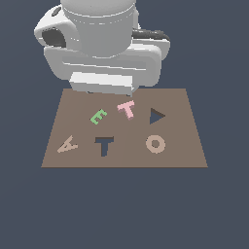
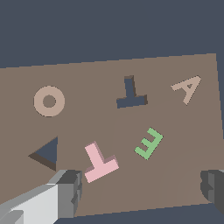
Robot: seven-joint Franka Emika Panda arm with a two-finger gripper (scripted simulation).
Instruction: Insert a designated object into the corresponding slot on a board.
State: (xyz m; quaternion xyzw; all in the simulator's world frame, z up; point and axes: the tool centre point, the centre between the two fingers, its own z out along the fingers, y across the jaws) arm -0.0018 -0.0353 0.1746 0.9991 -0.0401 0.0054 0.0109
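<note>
The pale-pink T-shaped block (image 1: pixel 127 109) (image 2: pixel 100 161) lies flat on the brown board (image 1: pixel 180 136) (image 2: pixel 87 74), tilted. The dark navy T-shaped slot (image 1: pixel 104 145) (image 2: pixel 131 93) sits nearer the board's front edge in the exterior view, empty. My gripper (image 2: pixel 140 190) hangs above the board's far edge, hidden under the arm's white body in the exterior view. It is open: one finger (image 2: pixel 70 190) stands beside the pink T, the other finger (image 2: pixel 213 188) far off, and nothing is held between them.
A green E block (image 1: pixel 98 116) (image 2: pixel 149 143) lies beside the pink T. A tan A piece (image 1: pixel 67 144) (image 2: pixel 188 87) and a tan ring (image 1: pixel 155 144) (image 2: pixel 49 101) rest on the board. A dark triangular cutout (image 1: pixel 156 115) (image 2: pixel 47 152) is near the ring.
</note>
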